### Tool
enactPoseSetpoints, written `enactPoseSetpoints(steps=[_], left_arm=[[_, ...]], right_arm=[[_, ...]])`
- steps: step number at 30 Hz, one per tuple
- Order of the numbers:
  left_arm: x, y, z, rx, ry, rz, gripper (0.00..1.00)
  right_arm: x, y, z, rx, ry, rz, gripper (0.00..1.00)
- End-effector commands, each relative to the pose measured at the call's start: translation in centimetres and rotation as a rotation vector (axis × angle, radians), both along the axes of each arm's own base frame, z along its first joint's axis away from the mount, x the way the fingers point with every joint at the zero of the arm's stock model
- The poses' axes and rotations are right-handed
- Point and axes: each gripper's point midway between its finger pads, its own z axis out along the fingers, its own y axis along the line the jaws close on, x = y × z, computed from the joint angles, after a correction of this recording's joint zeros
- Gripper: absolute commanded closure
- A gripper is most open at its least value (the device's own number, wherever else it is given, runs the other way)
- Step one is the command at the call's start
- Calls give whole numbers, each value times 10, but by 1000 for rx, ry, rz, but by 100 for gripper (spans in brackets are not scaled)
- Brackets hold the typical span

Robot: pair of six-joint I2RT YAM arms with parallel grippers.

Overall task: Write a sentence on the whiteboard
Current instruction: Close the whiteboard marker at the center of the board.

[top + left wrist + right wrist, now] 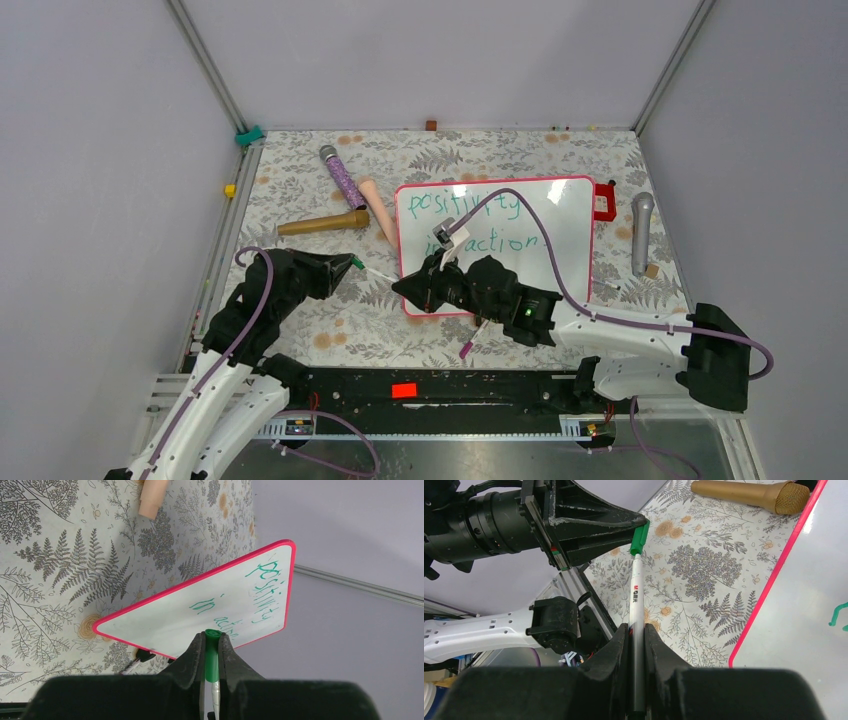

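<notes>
The right gripper point(636, 630) jaws pinch a white pen point(636, 592) marked "M". The left gripper point(212, 637) jaws squeeze its green cap point(639, 538). Farther back, the whiteboard point(572, 215) lies flat on the counter point(300, 190). It says "positivity in action".

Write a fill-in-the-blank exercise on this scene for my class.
The words on the glossy white, pink-framed whiteboard are written in ____ ink.
The left gripper is shut on a small green ____.
The right gripper holds the white marker barrel, which points toward the ____ gripper.
Missing words: green; cap; left.
</notes>
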Motion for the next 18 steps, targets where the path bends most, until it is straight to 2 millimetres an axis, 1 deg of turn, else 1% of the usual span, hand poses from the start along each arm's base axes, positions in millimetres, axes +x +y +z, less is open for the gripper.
enactPoseSetpoints(steps=[1, 10, 14, 18], left_arm=[[-2, -5, 10, -110, 30, 26, 100], [0, -5, 9, -110, 30, 25, 100], [-2, -10, 8, -121, 37, 1, 100], [-1, -9, 6, -119, 40, 7, 100]], right_arm=[[1, 5, 12, 41, -20, -11, 100], [5, 9, 12, 39, -23, -20, 100], [5, 12, 16, 46, -25, -14, 100], [4, 11, 17, 43, -24, -14, 100]])
